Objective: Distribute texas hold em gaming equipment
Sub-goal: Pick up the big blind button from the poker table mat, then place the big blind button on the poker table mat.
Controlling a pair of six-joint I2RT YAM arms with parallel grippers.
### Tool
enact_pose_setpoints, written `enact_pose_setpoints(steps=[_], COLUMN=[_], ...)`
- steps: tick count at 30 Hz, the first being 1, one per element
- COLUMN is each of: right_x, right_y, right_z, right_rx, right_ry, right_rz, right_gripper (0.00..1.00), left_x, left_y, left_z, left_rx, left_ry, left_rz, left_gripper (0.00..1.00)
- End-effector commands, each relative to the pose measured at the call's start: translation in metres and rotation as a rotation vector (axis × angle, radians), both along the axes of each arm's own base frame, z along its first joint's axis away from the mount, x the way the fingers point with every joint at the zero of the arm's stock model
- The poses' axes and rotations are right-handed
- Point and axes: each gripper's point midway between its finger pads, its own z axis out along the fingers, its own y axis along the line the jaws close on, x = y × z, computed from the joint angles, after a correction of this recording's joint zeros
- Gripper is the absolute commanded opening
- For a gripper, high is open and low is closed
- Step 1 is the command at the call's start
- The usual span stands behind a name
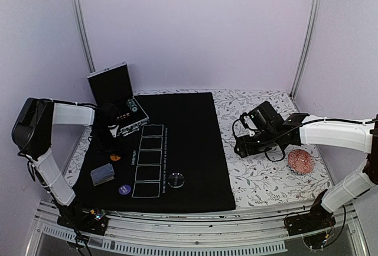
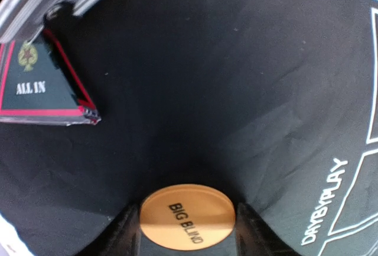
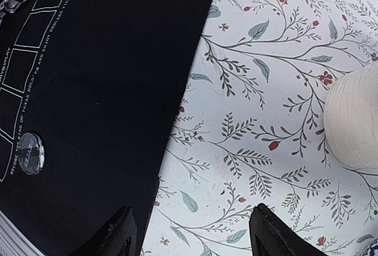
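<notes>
— What is being gripped by the left gripper (image 2: 187,227)?
— A flat, smooth orange disc (image 2: 187,217) lettered BIG BLIND is being clamped at its rim between both dark fingers (image 2: 125,232), while lying on the matte black felt mat (image 2: 224,78). A glossy red-edged triangle marker (image 2: 41,84) is lying at ten o'clock of it.
— And the right gripper (image 3: 195,235)?
— Its jaws are being held apart, empty, over the leaf-printed tablecloth (image 3: 260,149); a matte cream cup (image 3: 354,120) is standing at two o'clock.
— The rest?
— Seen from above, a grey-backed card deck (image 1: 102,174) is lying at seven o'clock of the orange disc, with a purple disc (image 1: 124,190) and a clear round disc (image 1: 176,179) near the mat's six o'clock edge.
</notes>
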Motion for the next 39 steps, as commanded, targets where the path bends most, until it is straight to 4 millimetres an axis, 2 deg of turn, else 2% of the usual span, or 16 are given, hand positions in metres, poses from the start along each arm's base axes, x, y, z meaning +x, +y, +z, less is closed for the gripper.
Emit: enact_pose_setpoints(steps=[1,10,20,26,30,33,37,39], right_x=[0.001,0.001,0.003,0.002,0.001,0.001,0.001,0.001], right_y=[0.001,0.003,0.005,0.004,0.002,0.002,0.002,0.002], right_z=[0.010,0.011,0.014,0.014,0.016,0.017,0.017,0.018], right_rx=[0.026,0.027,0.027,0.021,0.024,0.026,0.027,0.027], right_ry=[-0.027,-0.028,-0.029,-0.024,-0.025,-0.027,-0.025,-0.025], right_rz=[0.007,0.011,0.014,0.013,0.008,0.007,0.006,0.006], right_gripper=[0.68,0.68,0.68,0.68,0.68,0.68,0.68,0.68], left_x=[-0.011,0.006,0.047,0.062,0.065,0.068,0.069,0.069], left_y=[-0.013,-0.029,-0.063,-0.075,-0.070,-0.068,-0.069,-0.067], left_z=[-0.011,0.006,0.037,0.019,0.010,0.009,0.010,0.012], left_rx=[-0.070,-0.073,-0.089,-0.086,-0.048,-0.036,-0.039,-0.032], left_ry=[0.053,-0.012,-0.130,-0.099,-0.087,-0.092,-0.093,-0.094], left_rz=[-0.027,-0.062,-0.121,-0.143,-0.137,-0.126,-0.129,-0.131], left_gripper=[0.48,0.40,0.38,0.38,0.39,0.41,0.47,0.55])
